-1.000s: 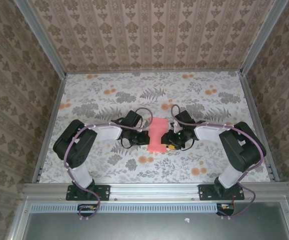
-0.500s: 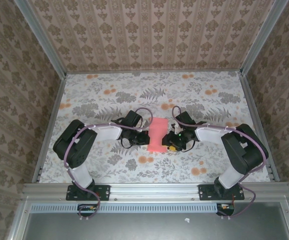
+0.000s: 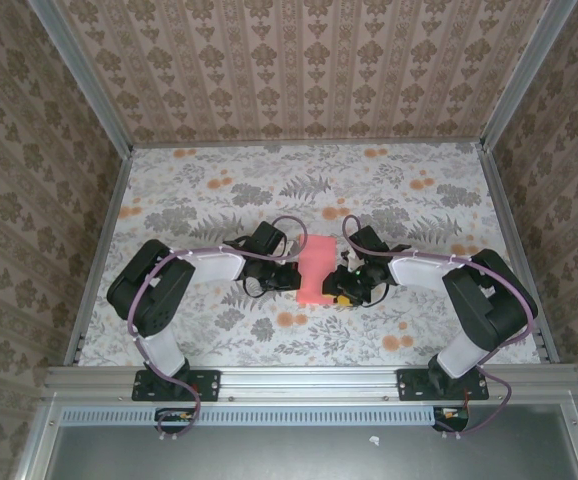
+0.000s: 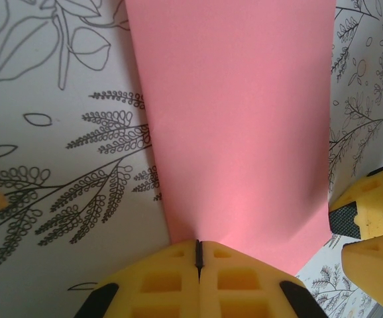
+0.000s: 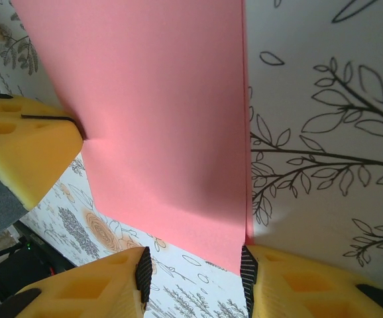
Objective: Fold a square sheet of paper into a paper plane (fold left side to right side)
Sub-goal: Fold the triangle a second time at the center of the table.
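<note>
Sheet (image 3: 316, 268) sits mid-desk (image 3: 219, 190) between the two arms. From above it's a tall narrow pink strip, not a square, so the left-over-right fold looks to be in. The right wrist view shows a second layer peeking out along its right edge, which fits.

Left claw (image 3: 291, 276) is closed tight, and the sheet's left edge runs right into the seam between its jaws, so it looks pinched there. Right claw (image 3: 341, 288) is about half open, one jaw on either side of the sheet's near right corner, not clamping anything.

Best guess is that the half fold is basically done and maybe just wants its crease pressed. Everything after that is left: no pointed nose, no wings, no slanted folds anywhere.
</note>
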### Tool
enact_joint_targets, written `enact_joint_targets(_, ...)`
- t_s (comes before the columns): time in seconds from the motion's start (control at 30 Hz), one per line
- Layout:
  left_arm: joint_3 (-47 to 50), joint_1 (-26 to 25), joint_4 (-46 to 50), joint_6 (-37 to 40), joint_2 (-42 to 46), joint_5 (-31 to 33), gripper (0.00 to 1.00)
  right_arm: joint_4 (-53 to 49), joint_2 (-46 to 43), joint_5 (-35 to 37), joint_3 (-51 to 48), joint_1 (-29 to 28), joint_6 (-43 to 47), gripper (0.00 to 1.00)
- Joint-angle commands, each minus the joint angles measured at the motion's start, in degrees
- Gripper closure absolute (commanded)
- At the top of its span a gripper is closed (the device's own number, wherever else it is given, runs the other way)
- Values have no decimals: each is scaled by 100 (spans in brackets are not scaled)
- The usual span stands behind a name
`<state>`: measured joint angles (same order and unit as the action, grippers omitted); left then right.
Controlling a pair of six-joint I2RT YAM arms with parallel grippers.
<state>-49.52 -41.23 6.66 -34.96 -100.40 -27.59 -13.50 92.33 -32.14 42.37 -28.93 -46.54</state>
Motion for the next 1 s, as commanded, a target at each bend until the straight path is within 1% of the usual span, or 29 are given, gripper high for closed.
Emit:
enact_joint_targets(0.0, 46, -54, 108, -18, -15, 105, 99, -148, -122, 134, -70, -34, -65, 57)
enact_joint_targets(0.1, 59, -54, 108, -21, -15, 114, 99, -313, -263, 309, -35, -34, -1, 57)
enact_joint_targets(0.2, 42, -60, 108, -28, -15, 114, 99, -341, -244, 271, -3, -36, 14, 57)
enact_joint_targets(0.7, 46, -58, 108, -17, -15, 114, 99, 63, 165, 24, 17, -131, -99, 57)
enact_joint_targets(0.97, 37, -64, 111, -20, 3, 97, 98, 391, 190, -81, 24, -128, -270, 57)
